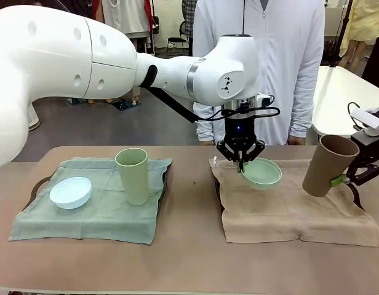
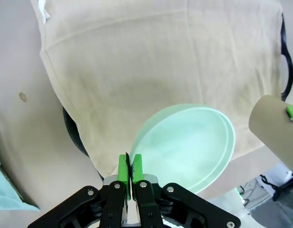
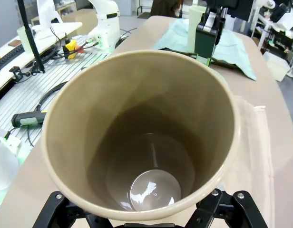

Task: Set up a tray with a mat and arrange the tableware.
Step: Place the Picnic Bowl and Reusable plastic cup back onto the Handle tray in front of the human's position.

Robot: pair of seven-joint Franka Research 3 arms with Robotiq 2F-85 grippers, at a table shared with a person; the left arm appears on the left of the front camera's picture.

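Observation:
My left gripper (image 1: 240, 161) reaches across to the right-hand tray and is shut on the left rim of the mint green bowl (image 1: 262, 174). The bowl hangs tilted, low over the tan mat (image 1: 288, 212). In the left wrist view the green fingertips (image 2: 122, 166) pinch the bowl (image 2: 184, 147) at its edge. My right gripper (image 1: 342, 179) is shut on the tan-brown tumbler (image 1: 328, 165), which leans over the mat's right end; its open mouth (image 3: 141, 137) faces the right wrist camera. The pale green tumbler (image 1: 132, 176) and the bluish-white bowl (image 1: 71, 192) sit on the green mat (image 1: 85, 215).
A person in a white jacket (image 1: 263, 61) stands at the far side, behind the right tray. The black tray rim (image 2: 73, 135) shows under the tan mat's edge. Bare brown table (image 1: 189, 258) runs between the two mats and along the front.

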